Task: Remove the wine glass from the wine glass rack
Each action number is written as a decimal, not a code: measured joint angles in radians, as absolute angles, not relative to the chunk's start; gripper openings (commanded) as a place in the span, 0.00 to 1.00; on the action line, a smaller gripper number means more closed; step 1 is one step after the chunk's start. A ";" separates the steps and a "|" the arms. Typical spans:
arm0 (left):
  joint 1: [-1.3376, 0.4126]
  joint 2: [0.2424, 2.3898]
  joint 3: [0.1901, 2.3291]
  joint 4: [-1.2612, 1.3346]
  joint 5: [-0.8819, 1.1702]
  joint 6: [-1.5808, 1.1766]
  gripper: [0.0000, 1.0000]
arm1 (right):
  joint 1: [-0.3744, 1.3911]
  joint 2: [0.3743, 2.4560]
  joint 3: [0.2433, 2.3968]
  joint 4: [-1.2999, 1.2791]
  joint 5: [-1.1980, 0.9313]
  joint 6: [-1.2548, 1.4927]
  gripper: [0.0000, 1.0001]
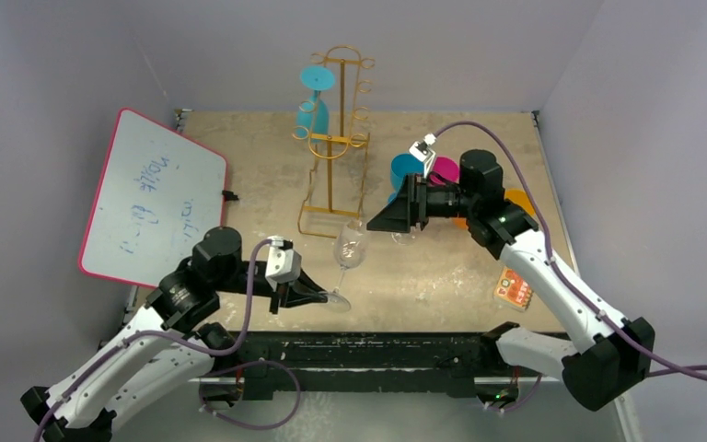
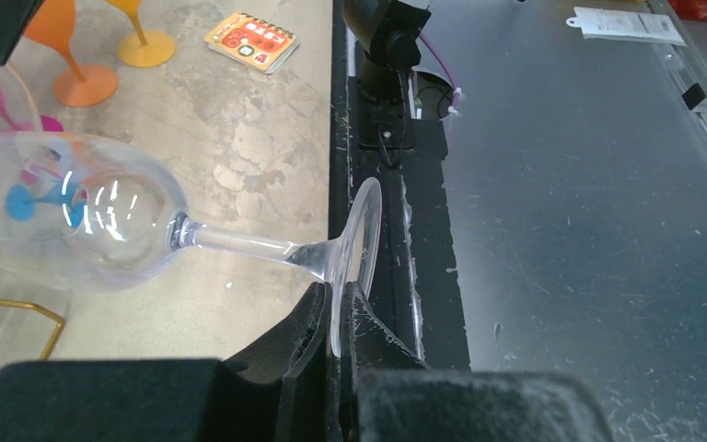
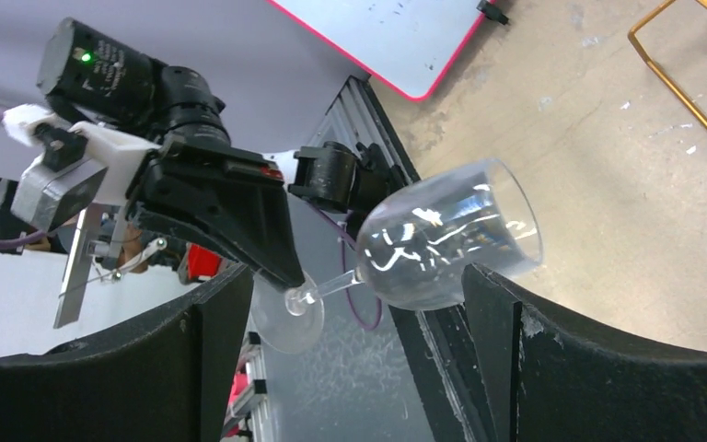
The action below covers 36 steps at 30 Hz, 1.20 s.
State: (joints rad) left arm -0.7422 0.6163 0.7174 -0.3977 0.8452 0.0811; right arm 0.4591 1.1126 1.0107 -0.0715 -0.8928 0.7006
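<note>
One wine glass, off the wine glass rack, just in front of its base: foot pinched in the closed left gripper, stem slanting up toward the right gripper. Its fingers stand wide, just short of the bowl.

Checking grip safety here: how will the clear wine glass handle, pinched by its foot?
Probably fragile: the clear wine glass looks thin, slender-stemmed. Likely slippery and apt to pivot: the left gripper pinches only its foot's rim, bowl hanging tilted.
</note>
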 measured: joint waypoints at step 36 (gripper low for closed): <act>-0.749 0.637 0.822 -0.442 1.013 0.258 0.00 | 0.443 1.221 1.065 0.114 -1.313 0.750 0.39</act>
State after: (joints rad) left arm -0.7494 0.6373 0.8219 -0.4423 1.0126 0.2584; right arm 0.4435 1.2213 1.0645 0.1143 -1.3128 0.7498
